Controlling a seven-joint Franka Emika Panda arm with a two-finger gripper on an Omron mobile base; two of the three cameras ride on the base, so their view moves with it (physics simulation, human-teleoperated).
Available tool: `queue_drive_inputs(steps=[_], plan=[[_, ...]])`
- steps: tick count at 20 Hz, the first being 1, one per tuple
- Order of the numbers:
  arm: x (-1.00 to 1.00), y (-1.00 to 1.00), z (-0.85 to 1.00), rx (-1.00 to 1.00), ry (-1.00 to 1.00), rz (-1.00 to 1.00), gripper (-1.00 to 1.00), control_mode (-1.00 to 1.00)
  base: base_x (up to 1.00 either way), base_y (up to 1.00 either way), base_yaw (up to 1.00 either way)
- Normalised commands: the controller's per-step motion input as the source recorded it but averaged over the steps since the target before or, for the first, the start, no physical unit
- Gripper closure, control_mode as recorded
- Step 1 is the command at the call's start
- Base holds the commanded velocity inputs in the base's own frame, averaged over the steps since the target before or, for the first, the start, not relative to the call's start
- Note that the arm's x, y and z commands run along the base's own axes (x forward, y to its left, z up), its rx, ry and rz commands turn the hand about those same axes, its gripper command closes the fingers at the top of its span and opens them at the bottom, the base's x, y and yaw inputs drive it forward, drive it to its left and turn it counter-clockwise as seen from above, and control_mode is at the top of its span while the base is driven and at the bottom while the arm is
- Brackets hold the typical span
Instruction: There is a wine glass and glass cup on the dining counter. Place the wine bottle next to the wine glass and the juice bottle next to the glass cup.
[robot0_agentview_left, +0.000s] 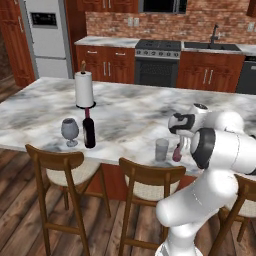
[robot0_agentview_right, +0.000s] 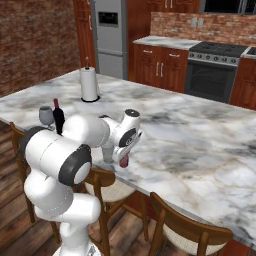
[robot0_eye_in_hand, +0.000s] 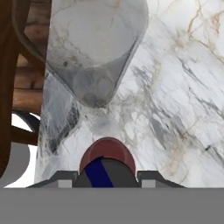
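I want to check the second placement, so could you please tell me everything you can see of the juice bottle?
The juice bottle is small and pinkish-red, with a rounded cap seen from above in the hand view. It leans at a tilt near the counter's front edge, just right of the cup, close beside it but apart. The hand sits over it from above, its fingers on either side of the neck, apparently gripping. Whether its base rests on the marble cannot be told.
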Motion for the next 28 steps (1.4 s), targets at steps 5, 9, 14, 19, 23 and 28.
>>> queue_drive_inputs(steps=[5, 9, 14, 19, 23, 28], plan=[[0.13, 0.0, -0.18, 0.0, 0.01, 0.15, 1.0, -1.0, 0.0, 0.0, 0.0], [0.07, 0.0, -0.16, 0.0, 0.0, 0.13, 1.0, -1.0, 0.0, 0.0, 0.0], [0.01, 0.01, -0.22, -0.03, 0.0, 0.08, 1.0, -1.0, 0.0, 0.0, 0.0], [0.0, 0.08, -0.28, -0.06, 0.0, 0.02, 1.0, -1.0, 0.0, 0.0, 0.0], [-0.02, 0.1, -0.28, -0.06, 0.0, 0.0, 1.0, -1.0, 0.0, 0.0, 0.0], [-0.09, 0.01, -0.28, -0.04, 0.0, 0.0, 1.0, -1.0, 0.0, 0.0, 0.0]])
